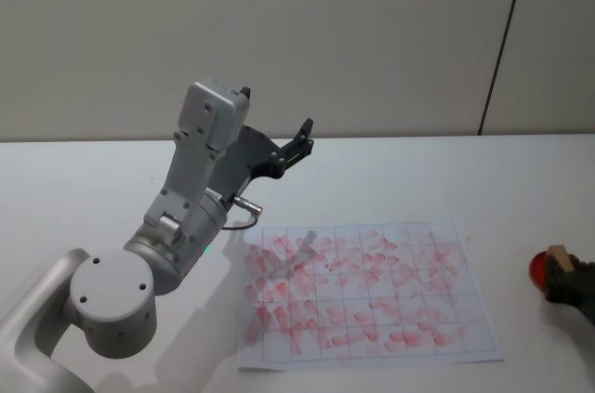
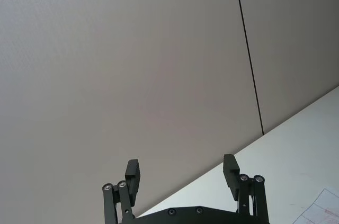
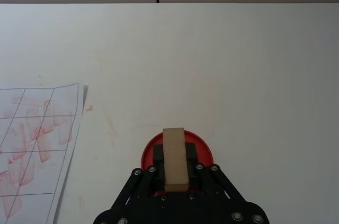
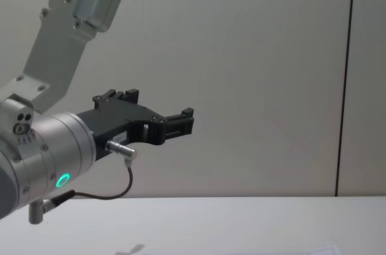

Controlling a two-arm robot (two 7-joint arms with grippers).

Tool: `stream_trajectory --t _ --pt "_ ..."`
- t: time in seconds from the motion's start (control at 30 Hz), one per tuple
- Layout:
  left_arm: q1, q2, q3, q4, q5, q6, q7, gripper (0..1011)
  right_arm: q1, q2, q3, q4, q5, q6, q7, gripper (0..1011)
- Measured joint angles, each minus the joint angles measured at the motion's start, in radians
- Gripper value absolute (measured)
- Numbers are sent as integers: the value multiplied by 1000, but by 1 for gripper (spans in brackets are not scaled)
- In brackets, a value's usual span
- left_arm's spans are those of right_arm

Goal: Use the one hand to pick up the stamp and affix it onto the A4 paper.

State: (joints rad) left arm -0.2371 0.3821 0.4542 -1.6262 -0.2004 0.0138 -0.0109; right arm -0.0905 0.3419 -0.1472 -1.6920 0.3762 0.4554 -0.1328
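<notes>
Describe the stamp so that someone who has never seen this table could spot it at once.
On the white table, look right of the paper covered in red marks to the round red ink pad. The stamp is the tan wooden block at that pad, clamped between the black fingers of the right gripper; nothing else nearby is wood-coloured.

My left arm's silver-grey rounded metal links (image 1: 191, 207) carry a round joint cap (image 1: 110, 293) dotted with small screws. I see a glowing green ring light (image 4: 62, 179) and a thin black cable (image 4: 102, 195) with a silver plug (image 4: 122, 150). The matt black left end effector (image 2: 180, 168) and the matching right end effector (image 3: 174, 156) have silver-headed linkage screws.
</notes>
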Motion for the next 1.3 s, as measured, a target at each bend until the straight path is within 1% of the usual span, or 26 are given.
stream_trajectory --t 0.17,0.43,0.77,0.97,1.1,1.2,1.3 --pt "0 0 0 0 0 0 0 1001 1 -4 4 6 3 9 -9 219" --pt "0 0 0 0 0 0 0 1001 10 -14 12 24 27 16 -16 220" --pt "0 0 0 0 0 0 0 1001 24 -23 15 31 30 7 -6 220" --pt "0 0 0 0 0 0 0 1001 37 -27 13 6 14 -3 11 220" --pt "0 0 0 0 0 0 0 1001 53 -32 6 -22 -8 -5 35 220" --pt "0 0 0 0 0 0 0 1001 62 -37 0 -35 -22 0 52 220" --pt "0 0 0 0 0 0 0 1002 77 -47 -14 -53 -44 19 75 220"
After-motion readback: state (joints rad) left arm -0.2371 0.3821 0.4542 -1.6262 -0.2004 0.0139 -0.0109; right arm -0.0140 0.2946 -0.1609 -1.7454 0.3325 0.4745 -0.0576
